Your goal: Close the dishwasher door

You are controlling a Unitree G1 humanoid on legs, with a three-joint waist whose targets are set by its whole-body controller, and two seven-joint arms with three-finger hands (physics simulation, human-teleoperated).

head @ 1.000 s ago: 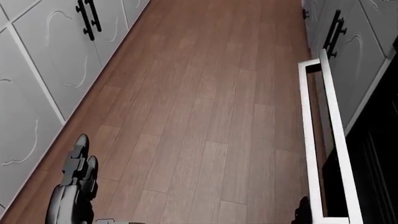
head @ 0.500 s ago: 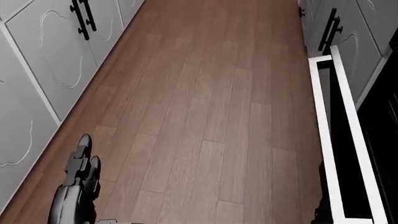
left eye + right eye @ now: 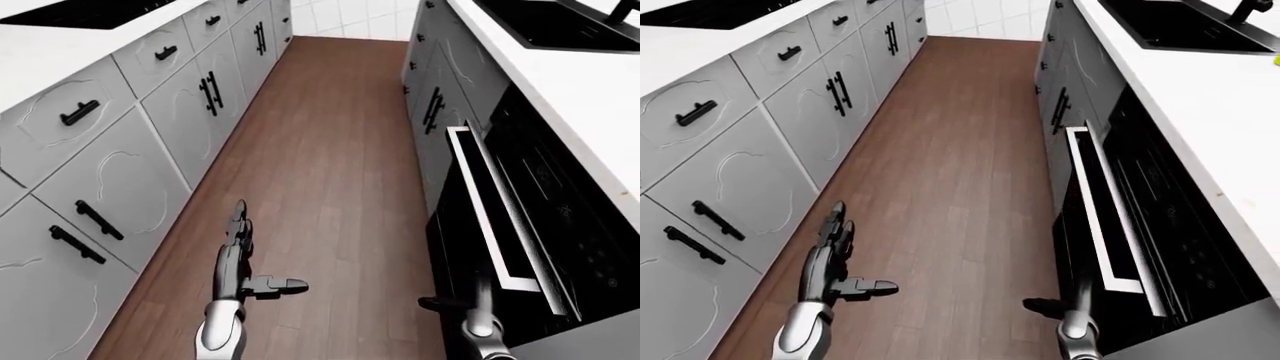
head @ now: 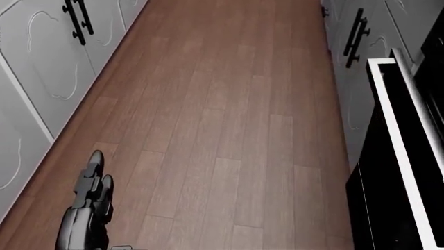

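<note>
Fingers (image 3: 238, 225) of your left hand (image 3: 240, 259) are stretched out straight and spread open over the wood floor (image 3: 330, 150), with the thumb sticking out sideways toward the view's right; they hold nothing. Your right hand (image 3: 1065, 311) sits low at the bottom of the right-eye view, just beside the lower near corner of the dishwasher door (image 3: 490, 217); only the wrist and one dark finger pointing left show, so you cannot tell how its fingers stand or whether they touch the door.

You see the dishwasher door on the right side of the aisle, under the white desk (image 3: 570, 90). It is a black panel with a white-edged frame, tilted out a little from the black front beside it, so a narrow gap shows along its top edge. Grey cabinets (image 3: 110, 172) with black handles line the left side, well apart from the door.
</note>
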